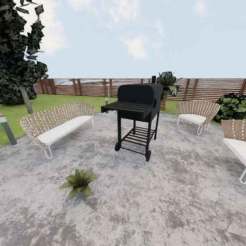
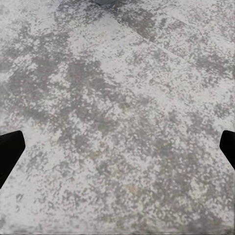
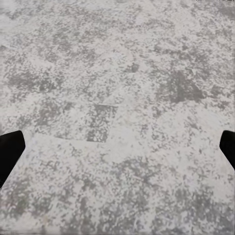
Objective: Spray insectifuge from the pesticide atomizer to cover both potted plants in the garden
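both end effectors hang released over the mottled grey paving, left end effector [image 2: 117,147] and right end effector [image 3: 117,147], nothing between the fingers. one potted plant [image 1: 79,181] sits on the paving ahead-left. beyond stands a black grill [image 1: 138,112], wicker sofa [image 1: 56,124] to its left.

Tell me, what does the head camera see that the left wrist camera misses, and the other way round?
The head view takes in the garden: one potted plant on the paving, a black grill standing upright mid-patio, a wicker sofa, wicker chairs, a wooden fence and sky. The left wrist view looks down past the left tool, its two dark fingers spread wide apart with nothing between them. Both share the mottled grey paving.
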Available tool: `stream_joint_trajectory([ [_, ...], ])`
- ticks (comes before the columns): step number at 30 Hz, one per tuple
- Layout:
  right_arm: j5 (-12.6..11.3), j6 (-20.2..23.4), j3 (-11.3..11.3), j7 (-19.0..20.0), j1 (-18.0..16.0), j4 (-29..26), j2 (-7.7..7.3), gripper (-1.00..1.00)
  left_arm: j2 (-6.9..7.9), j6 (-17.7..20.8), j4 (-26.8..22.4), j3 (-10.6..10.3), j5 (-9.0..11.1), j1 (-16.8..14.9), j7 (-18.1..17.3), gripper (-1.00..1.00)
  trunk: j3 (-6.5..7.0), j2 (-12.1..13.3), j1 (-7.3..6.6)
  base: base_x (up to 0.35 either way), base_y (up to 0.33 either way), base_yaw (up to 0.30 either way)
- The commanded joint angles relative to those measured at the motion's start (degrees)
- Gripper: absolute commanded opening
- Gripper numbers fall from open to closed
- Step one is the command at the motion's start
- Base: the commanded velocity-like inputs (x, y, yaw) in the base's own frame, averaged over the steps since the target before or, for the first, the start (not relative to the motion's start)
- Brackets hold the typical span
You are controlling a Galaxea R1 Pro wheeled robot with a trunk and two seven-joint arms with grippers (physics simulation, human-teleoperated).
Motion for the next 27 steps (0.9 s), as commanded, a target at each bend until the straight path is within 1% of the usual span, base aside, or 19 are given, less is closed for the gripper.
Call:
stream_joint_trajectory([
  [1, 0.1, -0.2, 0.0, 0.0, 0.0, 0.0, -0.01, 1.00, -0.01, -0.2, 0.1, 0.1, 0.0, -0.1, 0.0, 1.00, -0.06, 0.0, -0.02, -0.171, -0.226, 0.274],
  [6, 0.1, -0.2, 0.0, 0.0, 0.0, 0.0, -0.01, 1.00, -0.01, -0.2, 0.1, 0.1, 0.0, -0.1, 0.1, 1.00, -0.06, 0.0, -0.02, -0.183, -0.221, 0.273],
  [11, 0.1, -0.2, 0.0, 0.0, 0.0, 0.0, -0.01, 1.00, -0.01, -0.2, 0.1, 0.1, 0.0, -0.1, 0.1, 1.00, -0.06, 0.0, -0.02, -0.160, -0.136, 0.273],
  [16, 0.0, -0.2, 0.0, 0.0, 0.0, 0.0, -0.01, 1.00, -0.01, -0.2, 0.1, 0.1, 0.0, -0.1, 0.1, 1.00, -0.06, 0.0, -0.02, -0.081, -0.042, 0.273],
  [27, 0.0, -0.2, 0.0, 0.0, 0.0, 0.0, -0.01, 1.00, -0.01, -0.1, 0.1, 0.1, 0.0, -0.1, 0.1, 1.00, -0.06, 0.0, -0.02, -0.007, -0.003, 0.273],
])
